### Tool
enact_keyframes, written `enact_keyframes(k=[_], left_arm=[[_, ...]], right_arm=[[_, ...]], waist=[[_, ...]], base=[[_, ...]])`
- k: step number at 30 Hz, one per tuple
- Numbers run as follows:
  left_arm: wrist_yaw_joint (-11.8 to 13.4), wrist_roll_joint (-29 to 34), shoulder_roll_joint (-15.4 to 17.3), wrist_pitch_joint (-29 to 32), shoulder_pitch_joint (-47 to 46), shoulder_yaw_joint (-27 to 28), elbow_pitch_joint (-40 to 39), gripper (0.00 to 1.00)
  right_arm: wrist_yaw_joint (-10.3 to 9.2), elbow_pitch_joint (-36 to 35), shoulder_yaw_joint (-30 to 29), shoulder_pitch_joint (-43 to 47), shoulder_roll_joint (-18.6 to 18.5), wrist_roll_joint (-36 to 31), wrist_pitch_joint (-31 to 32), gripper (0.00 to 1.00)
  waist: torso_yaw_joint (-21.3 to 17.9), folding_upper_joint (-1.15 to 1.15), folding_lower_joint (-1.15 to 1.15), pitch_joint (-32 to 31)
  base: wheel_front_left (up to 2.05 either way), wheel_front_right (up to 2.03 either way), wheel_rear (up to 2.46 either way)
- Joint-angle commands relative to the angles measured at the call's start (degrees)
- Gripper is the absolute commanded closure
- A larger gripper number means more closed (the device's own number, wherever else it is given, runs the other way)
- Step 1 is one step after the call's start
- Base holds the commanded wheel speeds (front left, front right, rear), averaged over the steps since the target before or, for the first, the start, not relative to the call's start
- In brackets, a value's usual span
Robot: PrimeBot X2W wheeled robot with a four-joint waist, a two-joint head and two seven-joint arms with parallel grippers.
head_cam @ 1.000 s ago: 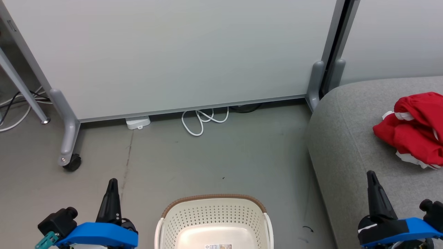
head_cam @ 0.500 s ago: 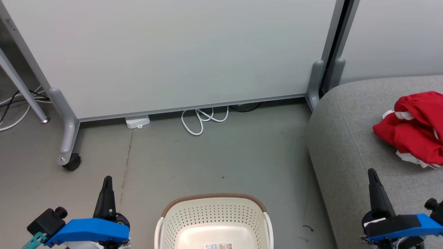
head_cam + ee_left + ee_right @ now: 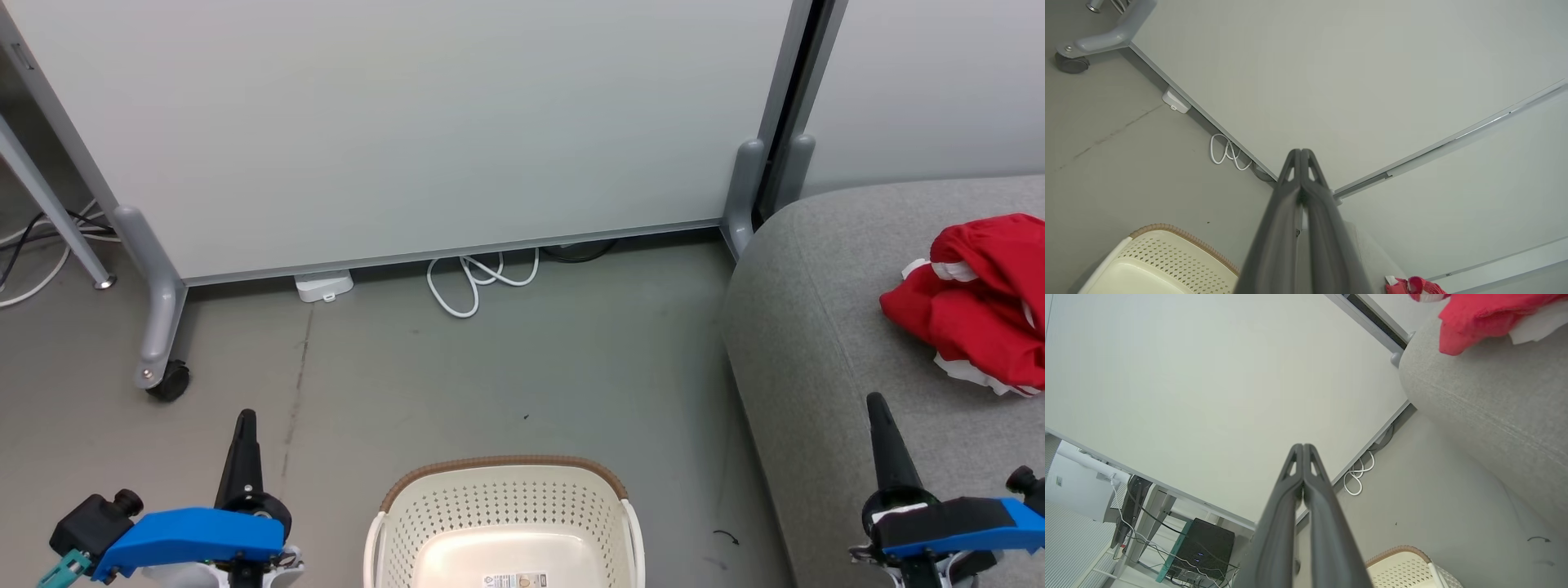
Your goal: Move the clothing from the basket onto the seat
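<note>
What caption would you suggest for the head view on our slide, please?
Red clothing lies heaped on the grey seat; the basket stands on the floor, its visible bottom bare.

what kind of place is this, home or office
Most likely an office or lab staged as a living area: wheeled partition panels for walls, a grey sofa on bare floor, and a black computer box beyond.

In the head view the basket [image 3: 506,498] is cut off at 6 o'clock by the picture's edge. The label [image 3: 514,581] on its bottom is half lost there and too small to read. The clothing [image 3: 971,310] at 3 o'clock runs past the edge; one garment or two cannot be told. The seat [image 3: 816,367] runs off at 3 and 5 o'clock. The white cable [image 3: 473,290] slips out of sight under the partition [image 3: 408,122].
</note>
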Motion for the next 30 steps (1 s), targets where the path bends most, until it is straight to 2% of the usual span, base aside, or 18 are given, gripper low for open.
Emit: enact_keyframes(k=[1, 30], left_arm=[[-0.09, -1.55, 0.1, 0.32, -1.6, 0.59, -0.88, 1.0], [-0.14, -16.93, -0.31, 4.47, -2.39, 2.81, -1.73, 1.0]], right_arm=[[0.03, -0.37, -0.14, -1.49, -0.26, 1.86, 0.47, 1.0], [0.03, 0.43, -0.55, -2.65, -0.29, 18.19, 4.68, 1.0]], waist=[[0.0, 0.0, 0.0, 0.02], [-0.09, 0.0, -0.01, 0.42]], base=[[0.0, 0.0, 0.0], [0.0, 0.0, 0.0]])
